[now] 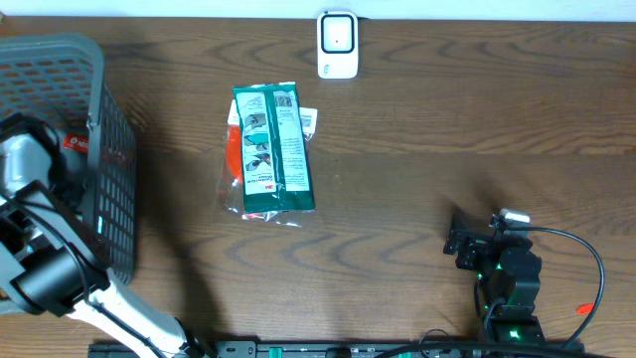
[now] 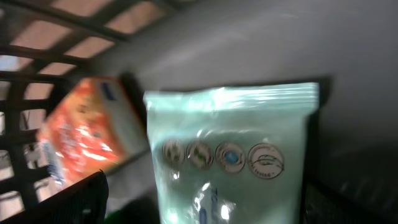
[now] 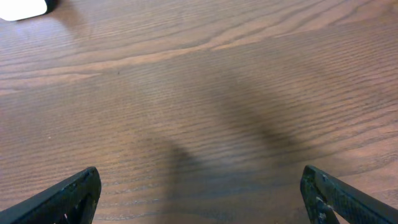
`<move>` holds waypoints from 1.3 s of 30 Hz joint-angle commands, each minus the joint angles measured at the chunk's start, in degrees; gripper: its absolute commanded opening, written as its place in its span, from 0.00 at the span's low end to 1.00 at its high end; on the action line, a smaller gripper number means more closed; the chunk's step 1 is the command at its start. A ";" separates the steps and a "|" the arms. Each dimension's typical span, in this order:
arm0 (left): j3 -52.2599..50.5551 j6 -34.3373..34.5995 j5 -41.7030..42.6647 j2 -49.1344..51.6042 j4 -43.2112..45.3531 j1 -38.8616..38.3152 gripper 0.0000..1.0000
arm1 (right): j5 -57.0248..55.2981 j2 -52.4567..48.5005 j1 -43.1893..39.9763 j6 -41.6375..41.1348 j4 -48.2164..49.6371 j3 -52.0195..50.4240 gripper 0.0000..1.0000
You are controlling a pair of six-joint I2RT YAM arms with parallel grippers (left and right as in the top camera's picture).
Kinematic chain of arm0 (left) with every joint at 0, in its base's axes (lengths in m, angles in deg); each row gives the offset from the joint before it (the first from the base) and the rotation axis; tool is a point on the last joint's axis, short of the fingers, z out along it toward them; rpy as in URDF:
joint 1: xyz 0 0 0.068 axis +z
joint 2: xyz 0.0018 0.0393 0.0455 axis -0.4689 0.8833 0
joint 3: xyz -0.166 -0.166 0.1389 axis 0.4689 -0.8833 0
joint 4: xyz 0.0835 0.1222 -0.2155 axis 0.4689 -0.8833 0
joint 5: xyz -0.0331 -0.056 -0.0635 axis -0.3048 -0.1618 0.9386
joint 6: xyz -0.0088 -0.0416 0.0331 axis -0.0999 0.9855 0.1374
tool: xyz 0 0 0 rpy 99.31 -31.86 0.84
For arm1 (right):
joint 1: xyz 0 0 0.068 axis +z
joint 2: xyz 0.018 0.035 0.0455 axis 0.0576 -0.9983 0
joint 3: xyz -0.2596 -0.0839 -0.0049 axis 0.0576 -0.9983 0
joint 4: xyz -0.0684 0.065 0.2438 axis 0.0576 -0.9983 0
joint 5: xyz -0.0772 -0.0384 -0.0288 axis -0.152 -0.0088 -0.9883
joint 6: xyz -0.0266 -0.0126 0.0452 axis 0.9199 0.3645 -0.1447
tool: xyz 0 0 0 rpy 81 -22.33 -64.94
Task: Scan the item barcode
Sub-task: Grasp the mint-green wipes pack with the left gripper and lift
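While L gripper (image 2: 202, 193) sits inside the grey basket (image 1: 109, 139), fingers (image 2: 81, 199) spread wide, a pale green pouch (image 2: 230, 149) stands right ahead w/ an orange pack (image 2: 87, 130) beside it. R gripper (image 3: 200, 180) is low over the table (image 1: 447, 119), fingers spread, gripping nothing. 1 green pack (image 1: 270, 149) lies flat mid-table, near the white scanner (image 1: 338, 45) but not touching.

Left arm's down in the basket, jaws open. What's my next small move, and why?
Probably ease the left gripper down over the pale green pouch and close. Its jaws stand open with the pouch centred between them and nothing held yet; the orange packet lies off to one side, so a straight descent looks likely to miss it.
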 commanded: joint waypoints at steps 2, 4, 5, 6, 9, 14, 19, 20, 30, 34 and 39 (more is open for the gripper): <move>-1.53 -0.04 -0.31 3.39 -1.73 2.86 0.94 | -0.37 -0.02 0.15 -0.66 0.26 -0.09 0.99; -1.53 -0.31 -0.28 3.39 -2.21 3.41 0.94 | -0.37 -0.02 0.15 -0.66 0.37 -0.09 0.99; -1.53 -0.46 -0.31 3.39 -2.45 3.54 0.94 | -0.37 -0.02 0.15 -0.66 0.39 -0.09 0.99; -1.53 -0.63 -0.28 3.39 -2.73 3.63 0.95 | -0.37 -0.02 0.15 -0.66 0.42 -0.09 0.99; -1.53 -0.63 -0.26 3.39 -3.19 3.61 0.94 | -0.37 -0.02 0.15 -0.66 0.63 -0.09 0.99; -1.53 -0.63 -0.04 3.39 -3.61 3.61 0.94 | -0.37 -0.02 0.15 -0.66 0.83 -0.09 0.99; -1.53 -0.61 0.17 3.39 -3.80 3.61 0.59 | -0.37 -0.02 0.15 -0.66 0.87 -0.09 0.99; -1.53 -0.61 0.17 3.39 -3.80 3.61 0.47 | -0.37 -0.02 0.15 -0.66 0.87 -0.09 0.99; -1.53 -0.61 0.87 3.39 -3.74 3.63 0.34 | -0.37 -0.02 0.15 -0.66 0.87 -0.09 0.99; -1.53 -0.61 3.50 3.39 -3.10 3.61 0.22 | -0.37 -0.02 0.15 -0.66 0.87 -0.09 0.99; -1.51 -0.61 4.66 3.39 -2.56 3.61 0.19 | -0.37 -0.02 0.15 -0.66 0.85 -0.09 0.99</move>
